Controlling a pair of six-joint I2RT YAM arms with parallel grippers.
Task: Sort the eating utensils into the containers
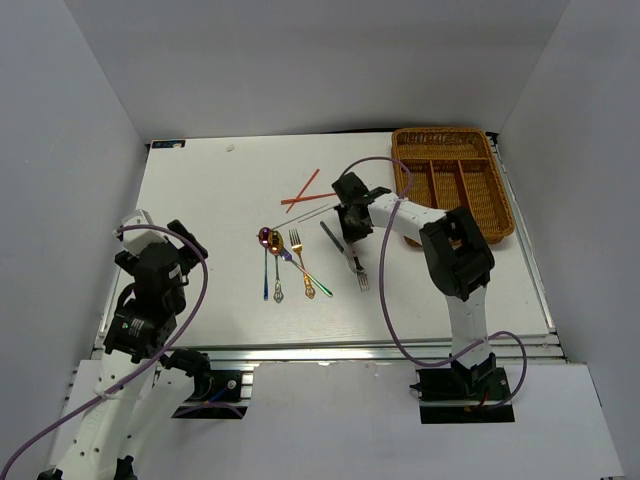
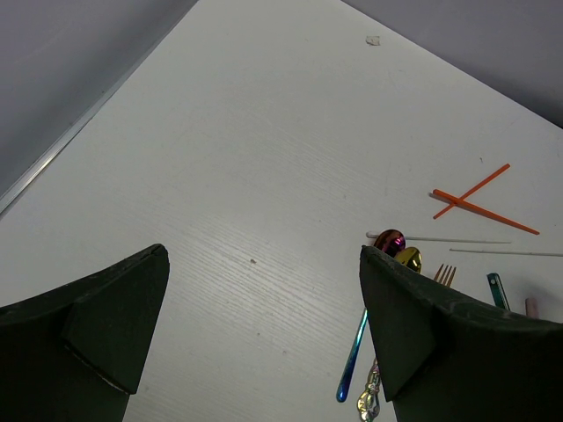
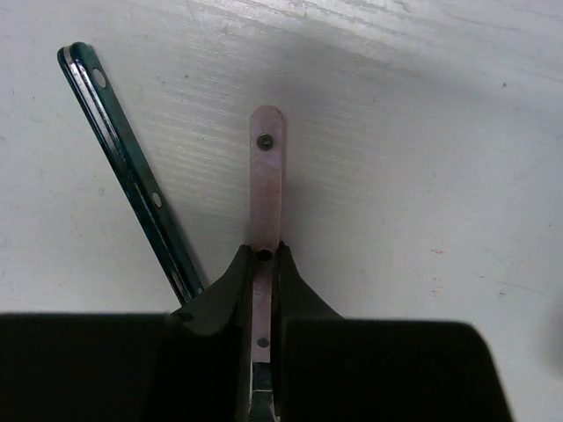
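Right end effector point(image 3: 266, 253) is closed on the pink-handled fork point(image 3: 266, 167), a light, rigid, probably slick item best gripped mid-handle; left end effector point(image 2: 262, 264) stands fully open, empty.

The flat white tabletop point(image 1: 200, 230) fills the middle of the top view. A brown woven wicker tray point(image 1: 440, 134) with long slots sits at its upper right corner. Two thin red chopsticks point(image 1: 303, 193) lie crossed near the middle, a bit toward the top. Just below them lie two thin silver chopsticks point(image 2: 440, 238). Lower down, side by side, lie a shiny purple spoon point(image 1: 266, 262), a gold spoon point(image 1: 277, 265) and a gold fork point(image 1: 296, 240), with their heads pointing up the frame. To their right lie a dark-handled knife point(image 1: 330, 235) and a pale pink-handled fork point(image 1: 361, 277), close together.
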